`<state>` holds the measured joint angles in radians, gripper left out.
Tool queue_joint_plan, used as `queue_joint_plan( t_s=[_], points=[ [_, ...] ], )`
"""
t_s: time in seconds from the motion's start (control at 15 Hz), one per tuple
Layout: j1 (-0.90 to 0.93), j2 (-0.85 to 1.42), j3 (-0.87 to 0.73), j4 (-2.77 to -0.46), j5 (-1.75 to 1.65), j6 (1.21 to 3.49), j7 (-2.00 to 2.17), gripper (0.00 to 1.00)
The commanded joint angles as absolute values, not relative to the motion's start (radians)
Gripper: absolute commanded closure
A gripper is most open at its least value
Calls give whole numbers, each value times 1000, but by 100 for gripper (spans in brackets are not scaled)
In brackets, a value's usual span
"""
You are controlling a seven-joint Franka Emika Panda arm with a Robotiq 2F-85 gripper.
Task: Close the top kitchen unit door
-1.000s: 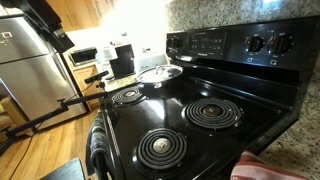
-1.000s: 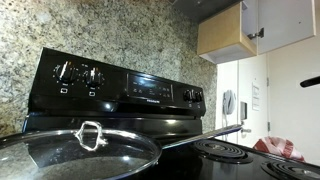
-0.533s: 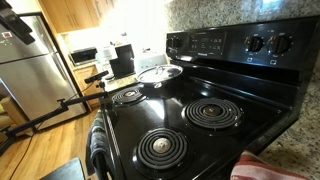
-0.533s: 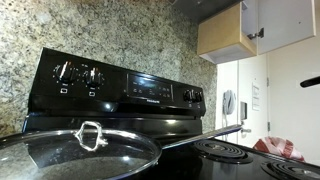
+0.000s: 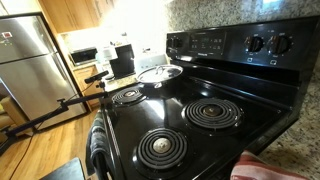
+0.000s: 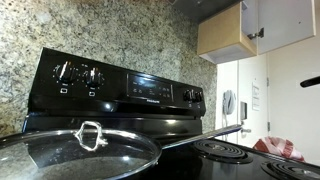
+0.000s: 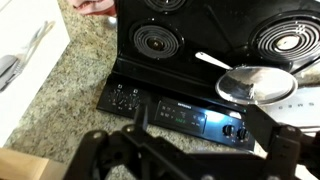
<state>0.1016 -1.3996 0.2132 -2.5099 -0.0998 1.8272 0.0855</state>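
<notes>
The top kitchen unit [image 6: 222, 35] hangs high at the upper right in an exterior view. It shows as a honey-brown wooden panel beside a white panel [image 6: 288, 20] with a small dark hinge. I cannot tell how far the door stands open. In the wrist view a honey-brown wooden corner [image 7: 14, 166] shows at the bottom left edge. My gripper [image 7: 200, 135] is a dark blurred shape across the bottom of the wrist view, high above the stove's control panel [image 7: 180, 110]. Its fingers stand apart and hold nothing. The arm shows in neither exterior view.
A black stove [image 5: 185, 115] with coil burners fills the scene. A lidded steel pan [image 6: 75, 150] sits on a back burner. A steel fridge [image 5: 30, 65] and a stand [image 5: 60, 105] are beside it. A red cloth [image 7: 95, 6] lies on the granite counter [image 7: 70, 80].
The dark arm seen at the top left of an exterior view has moved up and out of the frame. Nothing else has moved.
</notes>
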Motion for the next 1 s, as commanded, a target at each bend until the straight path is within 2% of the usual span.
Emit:
queue_joint_plan(
  t_s=[0.0, 0.6, 0.93],
  points=[
    [72, -1411, 231, -2445, -127, 1877, 90, 0],
    [-44, -1363, 202, -2201, -213, 1933, 95, 0],
    [-148, -1296, 116, -2120, -259, 1926, 112, 0]
  ],
)
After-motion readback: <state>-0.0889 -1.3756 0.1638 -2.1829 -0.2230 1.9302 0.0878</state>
